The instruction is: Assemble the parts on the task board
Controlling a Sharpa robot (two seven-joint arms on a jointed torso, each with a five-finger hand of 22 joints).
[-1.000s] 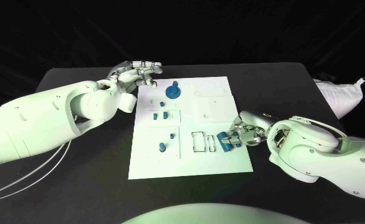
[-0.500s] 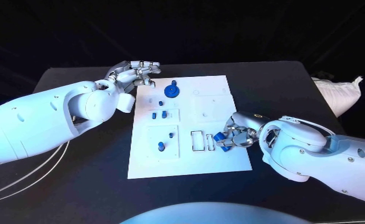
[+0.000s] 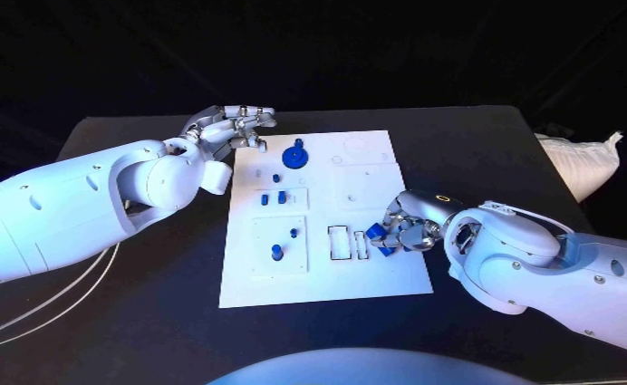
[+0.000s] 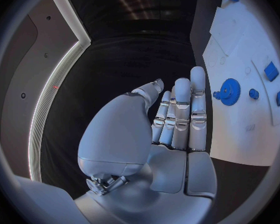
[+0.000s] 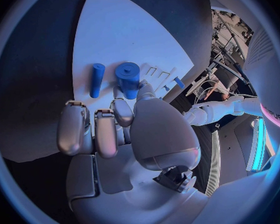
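The task board [image 3: 327,213] lies in the middle of the black worktop [image 3: 484,149], its long side running from near to far. On its far part a blue gear [image 3: 298,158] sits left of centre, and the left wrist view shows the same toothed disc [image 4: 229,90] with a small blue part just beside it. Nearer, along the board's left side, two small blue parts [image 3: 274,197] stand side by side in a raised square, and another blue part [image 3: 275,250] lies in the near-left square. At the board's right edge, about halfway along, the right hand [image 3: 402,233] is held well up over the board with its fingers [image 5: 122,110] curled round a short blue cylinder [image 5: 127,79]; a slim blue peg [image 5: 96,79] lies on the board just beside that cylinder, apart from the fingers. From the head view the blue pieces at this hand are partly hidden by it, beside a pair of narrow rectangular slots [image 3: 351,243]. The left hand [image 3: 238,127] hovers at the far-left corner of the board, just off its edge, fingers [image 4: 185,109] straight, close together and holding nothing. A pale bag [image 3: 579,160] lies at the worktop's right edge, well apart from the board.
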